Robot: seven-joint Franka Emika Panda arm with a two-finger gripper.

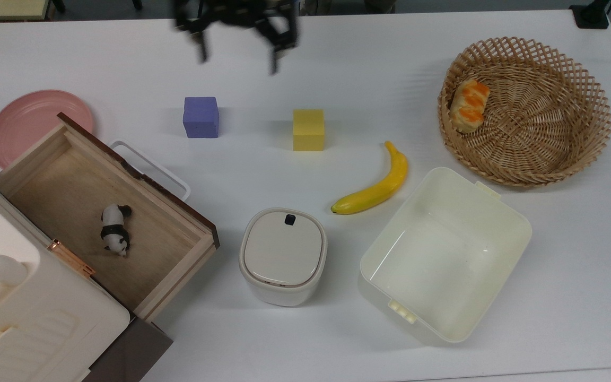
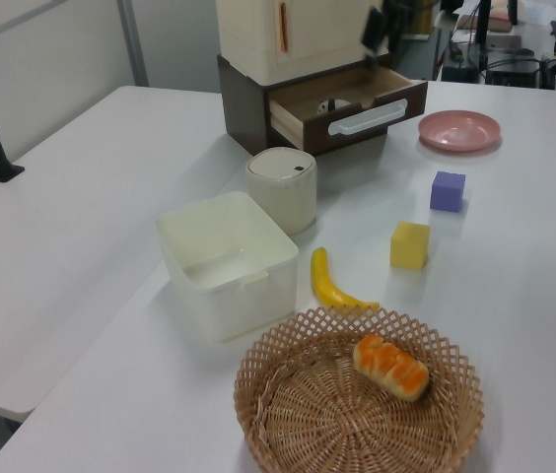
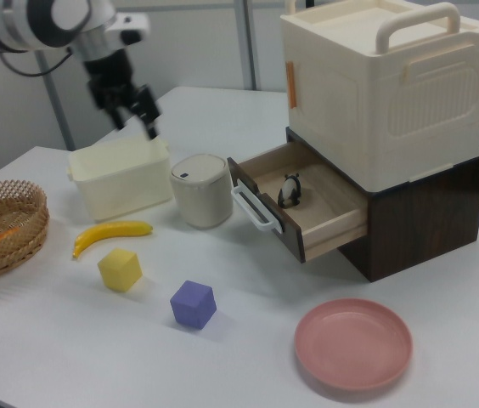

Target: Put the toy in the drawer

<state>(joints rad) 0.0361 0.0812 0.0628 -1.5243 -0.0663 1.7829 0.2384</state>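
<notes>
Light wood lines the open drawer (image 1: 141,228), and the toy (image 1: 114,229), a black-and-white panda, lies on its floor apart from the walls. The gripper (image 1: 237,40) hangs high at twelve o'clock in the top view, fingers spread and holding nothing, well apart from the drawer. At five o'clock from it sits the yellow cube (image 1: 308,130).
</notes>
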